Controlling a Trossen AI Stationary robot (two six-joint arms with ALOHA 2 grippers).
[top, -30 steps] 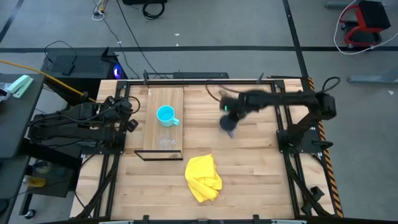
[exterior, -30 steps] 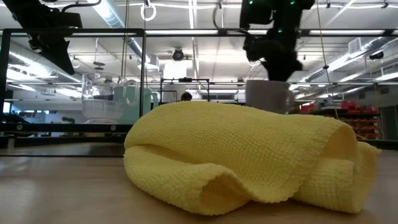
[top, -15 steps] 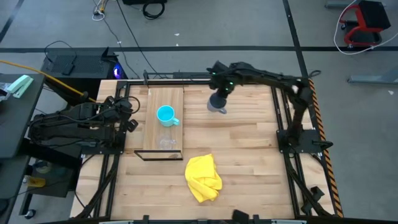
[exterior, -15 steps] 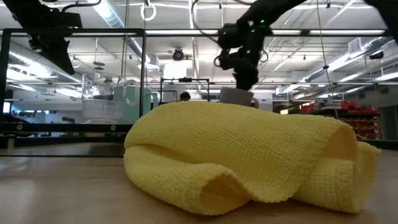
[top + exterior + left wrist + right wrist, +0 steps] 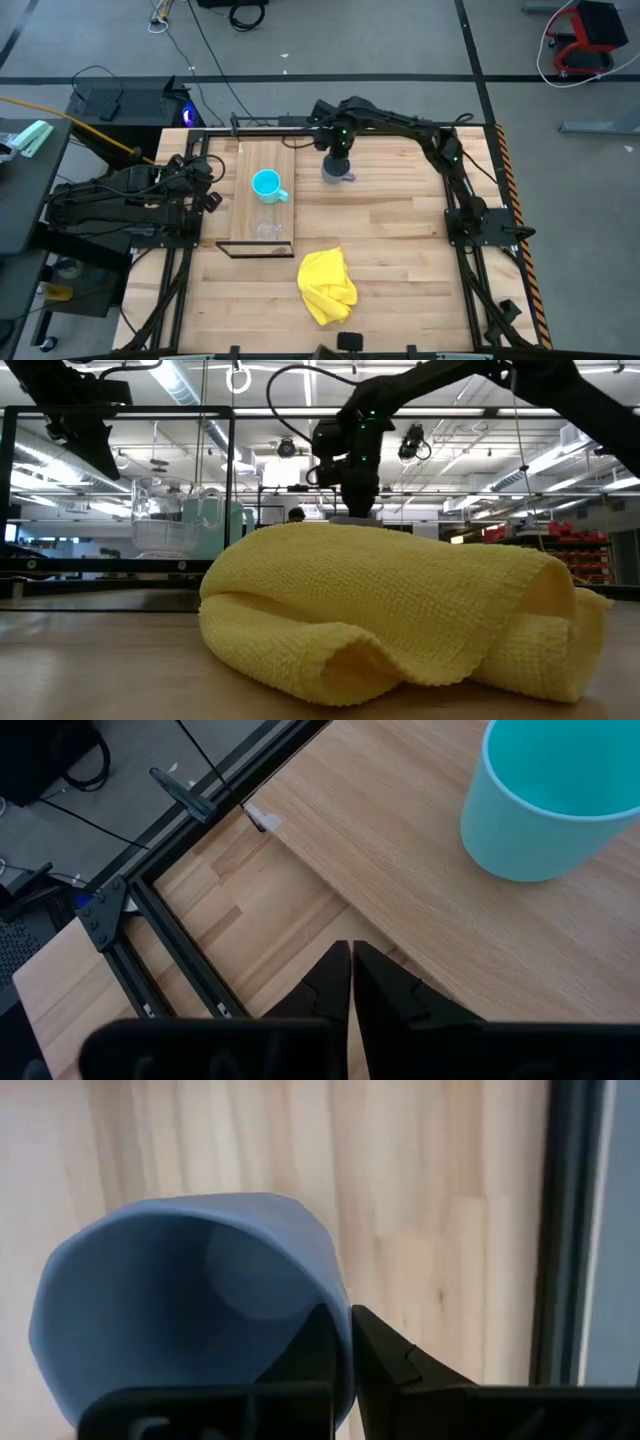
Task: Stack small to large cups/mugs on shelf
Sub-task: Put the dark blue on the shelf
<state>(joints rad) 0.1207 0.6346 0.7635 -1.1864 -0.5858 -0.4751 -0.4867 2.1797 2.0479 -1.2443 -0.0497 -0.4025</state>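
Observation:
The grey-blue mug (image 5: 337,171) is at the table's far middle, right of the shelf (image 5: 245,215), and my right gripper (image 5: 339,152) is shut on it. In the low view the yellow cloth hides most of the mug. The cyan mug (image 5: 266,184) stands upright on the shelf's far half, and it also shows in the left wrist view (image 5: 545,805). The clear cup (image 5: 268,230) stands near the shelf's near end. My left gripper (image 5: 351,978) is shut and empty, just left of the shelf. My right gripper pinches the grey-blue mug's rim wall (image 5: 338,1315), one finger (image 5: 312,1348) inside the mug and one finger (image 5: 385,1355) outside. The fingers come from above. The mug hangs below them with its mouth tilted; whether its base touches the table does not show.
A crumpled yellow cloth (image 5: 327,285) lies near the table's front middle and fills the low view (image 5: 390,610). A black metal frame (image 5: 455,200) borders the table. Bare planks lie between the shelf and the right arm's base.
My right gripper has carried the grey-blue mug from the table's middle right toward the far edge and the left, closer to the shelf. It has stayed shut on the mug throughout.

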